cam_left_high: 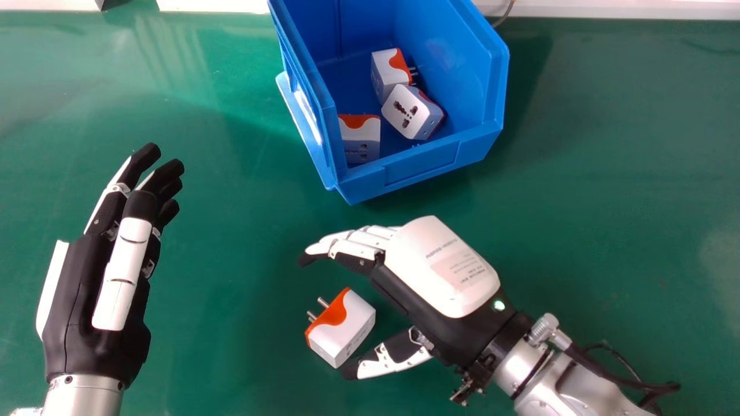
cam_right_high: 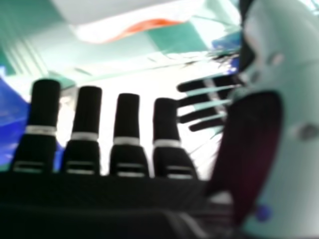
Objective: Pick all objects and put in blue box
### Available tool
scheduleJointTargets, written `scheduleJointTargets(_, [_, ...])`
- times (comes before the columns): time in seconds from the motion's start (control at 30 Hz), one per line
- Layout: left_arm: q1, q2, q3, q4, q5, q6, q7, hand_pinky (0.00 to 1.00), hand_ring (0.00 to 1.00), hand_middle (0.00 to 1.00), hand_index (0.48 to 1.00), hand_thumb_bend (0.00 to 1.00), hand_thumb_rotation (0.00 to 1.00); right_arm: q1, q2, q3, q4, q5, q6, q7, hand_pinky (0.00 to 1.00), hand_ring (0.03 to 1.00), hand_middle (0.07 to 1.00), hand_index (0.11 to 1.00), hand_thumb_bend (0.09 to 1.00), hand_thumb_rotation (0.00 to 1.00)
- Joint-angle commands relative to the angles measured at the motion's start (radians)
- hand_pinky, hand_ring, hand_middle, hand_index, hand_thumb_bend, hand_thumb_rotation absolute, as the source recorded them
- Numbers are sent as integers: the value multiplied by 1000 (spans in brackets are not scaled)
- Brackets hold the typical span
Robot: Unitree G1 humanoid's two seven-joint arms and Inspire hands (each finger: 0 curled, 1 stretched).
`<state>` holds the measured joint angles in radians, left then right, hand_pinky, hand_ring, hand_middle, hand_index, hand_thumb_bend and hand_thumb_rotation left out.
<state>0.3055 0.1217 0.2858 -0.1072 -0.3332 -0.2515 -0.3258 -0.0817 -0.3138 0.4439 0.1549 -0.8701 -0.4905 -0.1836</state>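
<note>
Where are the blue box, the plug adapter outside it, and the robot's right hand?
Blue box point(cam_left_high: 421, 167): head view, front wall.
Plug adapter point(cam_left_high: 346, 330): head view, white body.
Right hand point(cam_left_high: 442, 263): head view, back.

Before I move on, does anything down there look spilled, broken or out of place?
Nothing looks spilled or broken. The one stray is a white and orange plug adapter on the green table, by the right hand; three similar adapters are in the blue box.
</note>
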Motion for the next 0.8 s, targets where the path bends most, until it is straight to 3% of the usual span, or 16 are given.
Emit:
scheduleJointTargets(0.0, [3, 9, 7, -21, 1, -22, -1, 938, 914, 873, 892, 700, 746, -26, 10, 1, 0, 3, 7, -25, 540, 685, 729, 719, 711, 93])
scheduleJointTargets(0.17, [9, 3, 4, -26, -2, -26, 3, 944, 915, 874, 894, 693, 749, -34, 14, 8, 10, 0, 42, -16, 538, 682, 729, 718, 730, 91])
scheduleJointTargets(0.3, [11, 9, 3, -23, 1, -34, -6, 947, 915, 871, 892, 690, 750, -42, 17, 18, 27, 1, 55, -11, 540, 682, 727, 719, 749, 86])
scheduleJointTargets(0.57, [12, 12, 4, -21, 4, -38, -4, 954, 929, 883, 911, 687, 763, -63, 27, 41, 72, 6, 75, -3, 538, 676, 717, 713, 801, 71])
scheduleJointTargets(0.77, [10, 19, 5, -10, -2, -51, -16, 954, 931, 886, 915, 680, 771, -73, 20, 61, 72, 13, 111, 66, 543, 682, 719, 716, 810, 76])
